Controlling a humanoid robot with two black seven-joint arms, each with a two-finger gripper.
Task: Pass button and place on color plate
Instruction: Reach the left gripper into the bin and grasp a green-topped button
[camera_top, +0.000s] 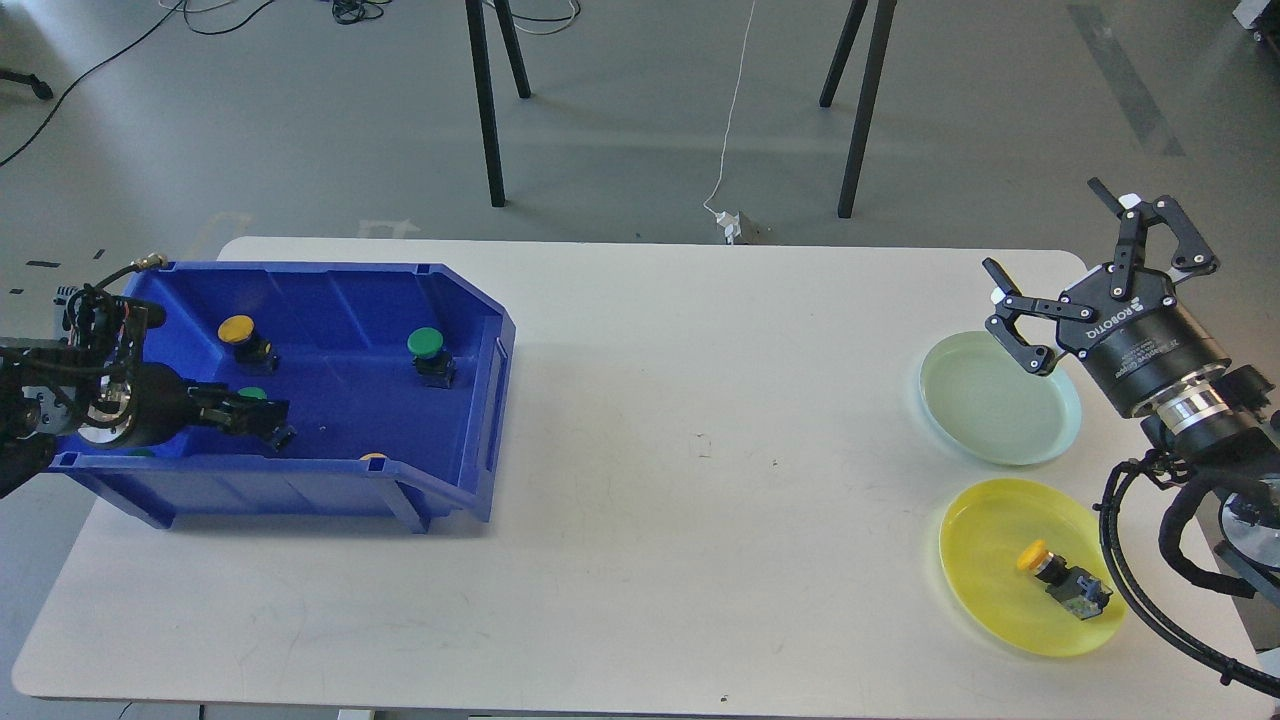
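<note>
A blue bin (330, 300) stands at the table's left. In it lie a yellow button (239, 331), a green button (428, 348) and a second green button (254, 394) whose black body (281, 436) lies by my left gripper. My left gripper (262, 414) reaches into the bin from the left, right at this second green button. Its dark fingers cannot be told apart. My right gripper (1055, 235) is open and empty above the far edge of the pale green plate (1000, 400). A yellow button (1060, 580) lies on the yellow plate (985, 540).
A sliver of another yellow cap (373, 458) and a green one (140, 452) show behind the bin's front wall. Both plates sit near the table's right edge. Black stand legs (485, 100) and a white cable are on the floor beyond the table.
</note>
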